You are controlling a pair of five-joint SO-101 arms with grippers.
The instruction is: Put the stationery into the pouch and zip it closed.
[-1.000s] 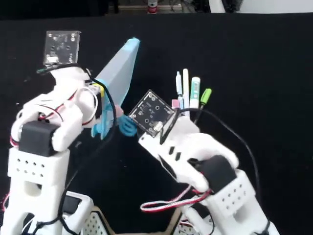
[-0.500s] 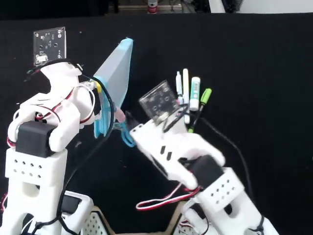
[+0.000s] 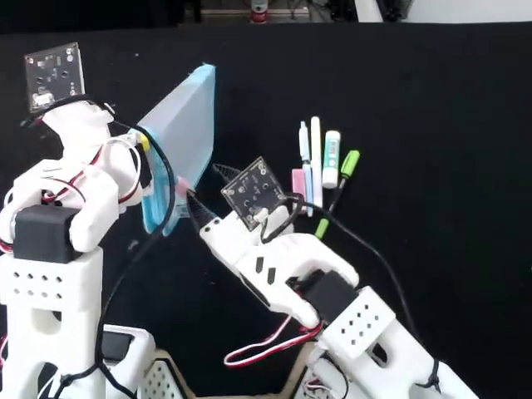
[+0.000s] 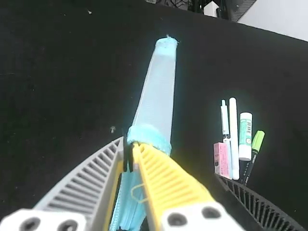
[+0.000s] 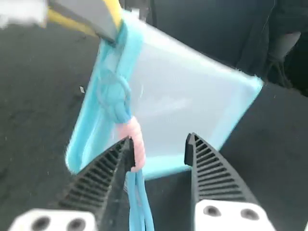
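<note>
The pouch (image 3: 179, 125) is pale blue and see-through. It is held up off the desk (image 3: 440, 125) toward ten o'clock, one edge pinched tight in the left gripper (image 4: 130, 145). A pink tab (image 5: 137, 139) on a blue loop hangs at its lower end. The right gripper (image 5: 160, 142) stands parted around that end, the tab by one jaw, perhaps touching. The black desk runs wide toward three o'clock. The pens (image 3: 320, 158) lie in a row at one o'clock, just past the right arm's wrist.
</note>
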